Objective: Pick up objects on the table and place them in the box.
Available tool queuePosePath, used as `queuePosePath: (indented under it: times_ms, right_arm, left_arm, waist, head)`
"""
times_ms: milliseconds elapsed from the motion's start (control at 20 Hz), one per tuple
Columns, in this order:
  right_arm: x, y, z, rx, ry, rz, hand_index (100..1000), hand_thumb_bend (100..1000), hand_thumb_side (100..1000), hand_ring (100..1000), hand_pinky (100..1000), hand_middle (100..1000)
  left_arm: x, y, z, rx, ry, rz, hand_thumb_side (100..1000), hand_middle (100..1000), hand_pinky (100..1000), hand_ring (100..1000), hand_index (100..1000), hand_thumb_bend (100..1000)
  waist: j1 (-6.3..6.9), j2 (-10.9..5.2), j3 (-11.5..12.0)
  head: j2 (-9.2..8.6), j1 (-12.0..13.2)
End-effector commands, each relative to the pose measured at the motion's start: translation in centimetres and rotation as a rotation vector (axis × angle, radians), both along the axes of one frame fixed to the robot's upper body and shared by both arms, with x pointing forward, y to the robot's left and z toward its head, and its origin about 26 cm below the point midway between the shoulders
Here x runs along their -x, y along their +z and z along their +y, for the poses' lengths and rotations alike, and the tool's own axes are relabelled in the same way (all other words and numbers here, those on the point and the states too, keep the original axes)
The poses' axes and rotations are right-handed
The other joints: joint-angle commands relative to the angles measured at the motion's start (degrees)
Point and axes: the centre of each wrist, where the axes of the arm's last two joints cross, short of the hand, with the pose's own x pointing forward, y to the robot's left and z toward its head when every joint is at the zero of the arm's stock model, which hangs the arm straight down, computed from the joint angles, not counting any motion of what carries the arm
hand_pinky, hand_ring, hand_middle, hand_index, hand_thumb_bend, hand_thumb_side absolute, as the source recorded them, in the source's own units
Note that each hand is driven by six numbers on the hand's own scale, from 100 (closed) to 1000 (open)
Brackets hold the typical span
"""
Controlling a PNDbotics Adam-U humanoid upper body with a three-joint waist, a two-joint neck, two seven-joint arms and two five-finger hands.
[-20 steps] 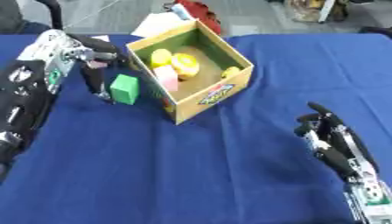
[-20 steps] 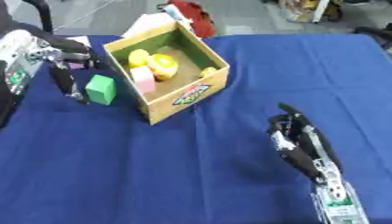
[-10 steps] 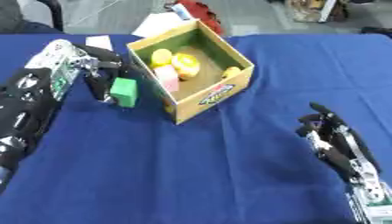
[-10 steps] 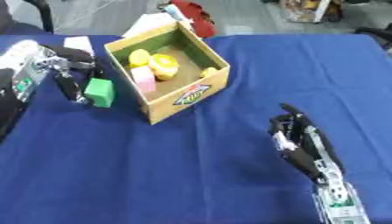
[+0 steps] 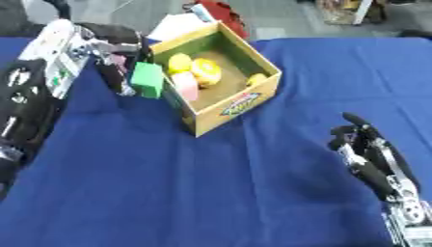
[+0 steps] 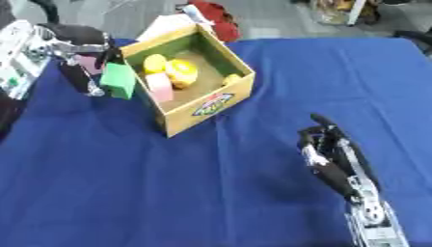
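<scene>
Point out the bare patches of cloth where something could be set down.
Bare: the blue tablecloth between the box and the right hand, and the near-left stretch. Crowded: the box's left side, where the left hand holds the green block.

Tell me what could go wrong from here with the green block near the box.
1. The green block is held by the left robot hand level with the near wall of the box, not yet over the opening; it may clip the rim.
2. It seems pinched from one side, so it could twist free and fall on the blue table.
3. A pink block stands just inside that wall and may block the drop.
</scene>
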Motion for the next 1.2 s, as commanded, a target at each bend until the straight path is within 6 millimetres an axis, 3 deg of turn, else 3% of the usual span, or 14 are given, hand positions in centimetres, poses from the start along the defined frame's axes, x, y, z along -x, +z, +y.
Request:
queuePosePath:
  times_ms: [50,400,550,700,1000,1050,1150,1200]
  right_arm:
    - [-0.1,0.4,-0.4,0.022,-0.002,-0.012,924,100,425,611,652,659]
    - [-0.2,0.3,0.2,0.017,0.022,-0.011,925,100,426,611,652,659]
    - [-0.2,0.3,0.4,0.014,0.027,-0.011,924,100,428,611,652,659]
    - [-0.2,0.3,0.3,0.013,0.022,-0.011,924,100,430,611,652,659]
    - [-0.2,0.4,0.1,0.015,0.016,-0.013,924,100,436,611,652,659]
    - [-0.2,0.4,0.1,0.016,0.015,-0.012,924,100,434,611,652,659]
    - [-0.2,0.4,0.0,0.018,0.01,-0.012,924,100,432,611,652,659]
    - [-0.2,0.4,-0.1,0.019,0.008,-0.012,924,100,429,611,652,659]
  left_arm:
    - [0.6,2.6,-1.2,0.041,-0.009,-0.164,165,507,706,528,641,250]
    - [-2.2,-2.1,-6.7,0.087,-0.094,-0.177,168,525,712,548,658,227]
    - [-2.8,-4.6,-8.1,0.044,-0.133,-0.114,177,549,721,569,684,250]
    - [-3.0,-5.9,-8.1,-0.056,-0.146,-0.01,190,609,743,615,741,315]
    - [-2.7,-5.3,-6.2,-0.202,-0.094,0.142,203,747,784,726,876,488]
    - [-2.6,-5.0,-5.8,-0.205,-0.092,0.155,254,771,793,745,897,505]
    - [-2.1,-3.9,-5.1,-0.196,-0.098,0.149,502,809,812,771,927,583]
    - [-1.7,-3.1,-4.8,-0.183,-0.101,0.131,544,819,818,778,931,599]
  waist:
    - [0.12,-1.48,-0.16]
    - [-0.5,-1.12,-2.06]
    - [-0.68,-0.85,-2.83]
    - [-0.61,-0.69,-3.01]
    - [-0.11,-0.64,-2.09]
    - [-0.09,-0.68,-1.95]
    - [-0.07,-0.77,-1.65]
    - [-0.08,-0.81,-1.51]
  head:
    - [0.14,-0.03]
    - [0.09,1.25]
    - [0.1,1.67]
    - [0.1,1.49]
    - [-0.11,0.9]
    - [-0.1,0.8]
    - [-0.12,0.66]
    - [-0.1,0.59]
